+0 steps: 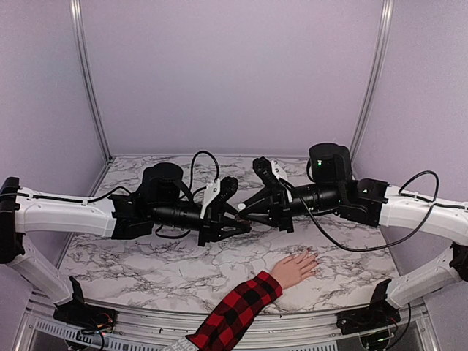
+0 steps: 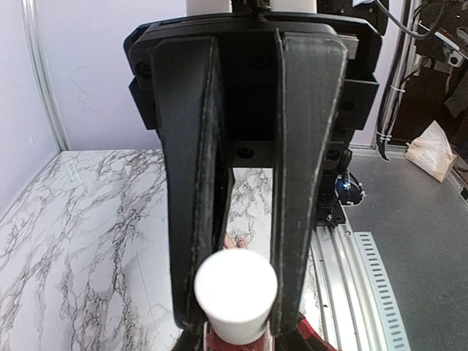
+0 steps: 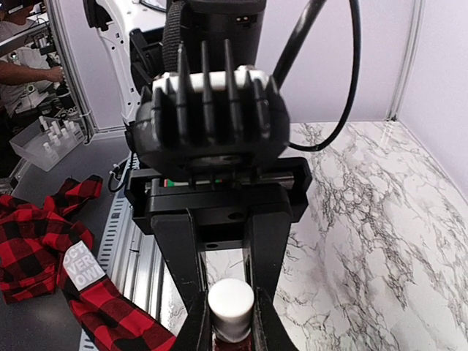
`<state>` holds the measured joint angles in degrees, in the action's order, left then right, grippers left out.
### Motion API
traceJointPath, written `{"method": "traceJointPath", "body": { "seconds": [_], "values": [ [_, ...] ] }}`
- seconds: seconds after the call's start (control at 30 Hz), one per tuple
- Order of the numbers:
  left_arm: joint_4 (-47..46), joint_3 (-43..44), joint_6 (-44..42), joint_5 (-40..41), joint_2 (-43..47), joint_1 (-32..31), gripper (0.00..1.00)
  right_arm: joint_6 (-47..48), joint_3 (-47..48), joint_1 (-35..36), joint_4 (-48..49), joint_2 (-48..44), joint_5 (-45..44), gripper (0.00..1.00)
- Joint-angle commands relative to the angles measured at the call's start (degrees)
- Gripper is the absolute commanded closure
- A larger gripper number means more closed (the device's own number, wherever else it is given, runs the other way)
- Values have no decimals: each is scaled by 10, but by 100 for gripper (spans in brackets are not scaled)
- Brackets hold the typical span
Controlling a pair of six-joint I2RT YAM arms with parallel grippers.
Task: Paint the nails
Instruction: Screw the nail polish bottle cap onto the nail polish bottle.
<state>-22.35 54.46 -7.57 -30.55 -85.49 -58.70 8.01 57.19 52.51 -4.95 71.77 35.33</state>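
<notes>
A red-and-black plaid sleeve (image 1: 238, 311) crosses the near edge of the marble worktop (image 1: 146, 263), a little right of its middle. The pale hand (image 1: 295, 268) lies flat on the worktop just past that edge, its fingers pointing toward the far right corner. The nails (image 1: 314, 256) sit at the fingertips, too small to tell apart.

Farther in, over the middle of the worktop and well above the hand, the two arms reach in from the left and right edges and meet tip to tip. The left gripper (image 2: 234, 316) has its fingers clamped on a bottle (image 2: 234, 344) with a white cap (image 2: 235, 296). The cap touches both pads, and a sliver of dark red glass shows under it. The right gripper (image 3: 230, 323) is closed the same way on a white cap above dark red glass. I cannot tell from the top view whether both hold one bottle, nor which part each one pinches.

Beyond the arms, the bare marble runs to the far edge, where plain lilac walls (image 1: 234, 73) stand.
</notes>
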Motion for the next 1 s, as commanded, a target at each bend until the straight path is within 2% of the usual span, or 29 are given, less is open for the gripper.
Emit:
{"method": "traceJointPath", "body": {
  "seconds": [0.0,0.43,0.63,0.87,0.9,0.97],
  "values": [
    [-37,3,-4,68,17,1,100,-51,2,3,26,0,-93,100],
    [-97,5,53,213,-7,2,100,-93,-4,4,44,22,-276,100],
    [-120,10,71,270,-22,2,100,-114,-8,4,91,37,-305,100],
    [-124,15,96,284,-39,2,100,-125,-4,4,91,45,-338,100],
    [-124,15,95,284,-38,2,100,-124,-5,3,89,43,-339,99],
    [-124,11,92,283,-35,2,100,-121,-8,3,91,34,-334,89]
  ]
}}
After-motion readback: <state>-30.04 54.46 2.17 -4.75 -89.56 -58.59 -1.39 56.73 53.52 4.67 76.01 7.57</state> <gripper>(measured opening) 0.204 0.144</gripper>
